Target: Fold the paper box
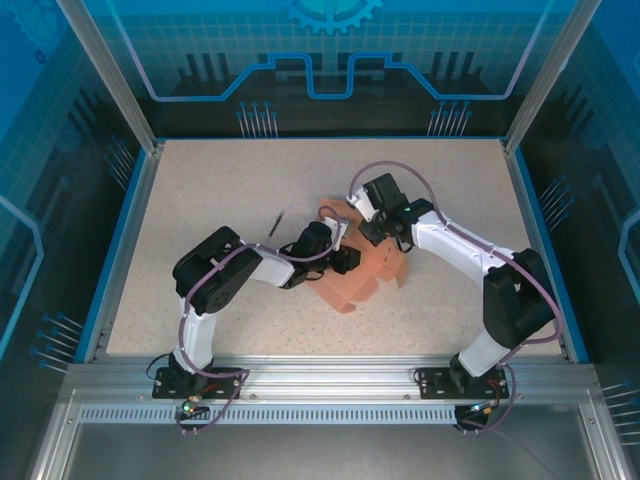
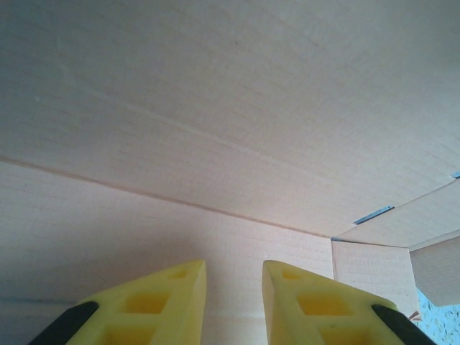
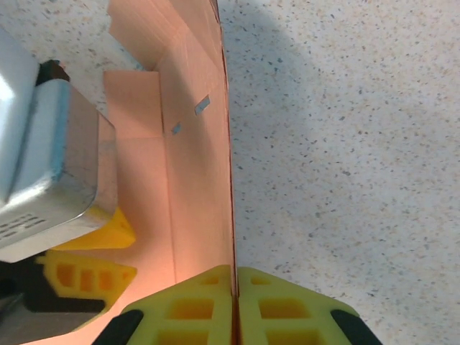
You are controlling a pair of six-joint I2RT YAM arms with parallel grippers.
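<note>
**Top external view: pink card caught between two pincers at mid-worktop**

Top external first, and the paper box (image 1: 362,282) sits near the middle of the speckled worktop (image 1: 220,190), salmon-pink card partly raised, with both arms reaching in over it. From the right wrist you get the detail: the paper box (image 3: 194,180) has one panel lying flat and another standing on edge, folded up along a crease, with two small slits cut through the upright part.

Now the right pincer (image 3: 235,277): yellow fingers clamped tight together on the top edge of that upright panel, the thin card running straight between them. From above, the right pincer (image 1: 363,228) comes down onto the far side of the box.

Over to the left pincer (image 2: 233,269). Its fingers stand a narrow gap apart, nothing between them, nosed right up to the card, and the paper box (image 2: 215,144) shows pale creased panels straight ahead. The right wrist picks up the left pincer (image 3: 129,253) inside the fold, over the flat panel. From overhead the left pincer (image 1: 342,262) is at the box's left side.

Further out, a thin dark stick (image 1: 275,222) lies on the worktop (image 3: 345,144) left of the box, apart from the card.
</note>
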